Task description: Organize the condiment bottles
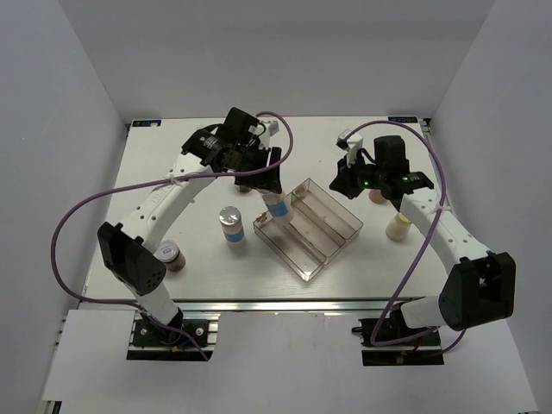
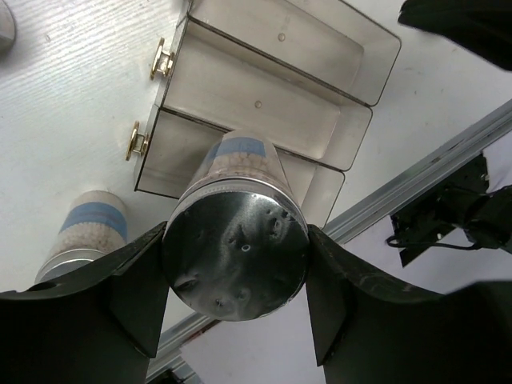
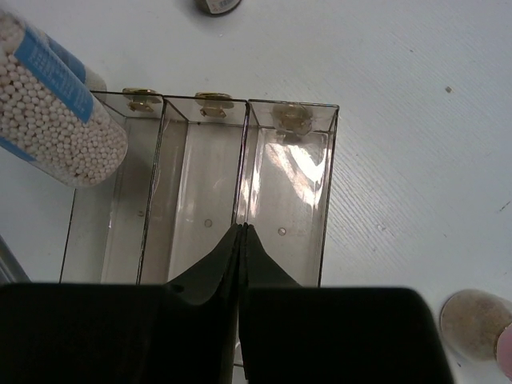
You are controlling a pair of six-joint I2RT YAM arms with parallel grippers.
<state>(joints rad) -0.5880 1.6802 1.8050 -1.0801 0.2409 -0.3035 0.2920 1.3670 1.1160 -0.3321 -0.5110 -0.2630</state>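
- silver-capped jar with a blue label and white beads inside: clamped at the cap end between the left gripper's fingers, tilted, with its base at the end of the tray's outer compartment; can't tell if it touches the tray
- left gripper: jaws apart by the width of the jar, one finger pressed on each side of it
- tray: clear, three long compartments, all bare inside, set at an angle mid-table
- right gripper: fingers pressed together with nothing between them, tips over the tray near the wall between the middle and outer compartments; contact unclear
- second silver-capped jar: upright on the table, just left of the tray, apart from it
- brown jar: upright near the left arm's lower link, well apart from the tray
- cream jar: upright, right of the tray, beside the right arm
- pink-capped jar: near the right gripper, mostly hidden in the top view
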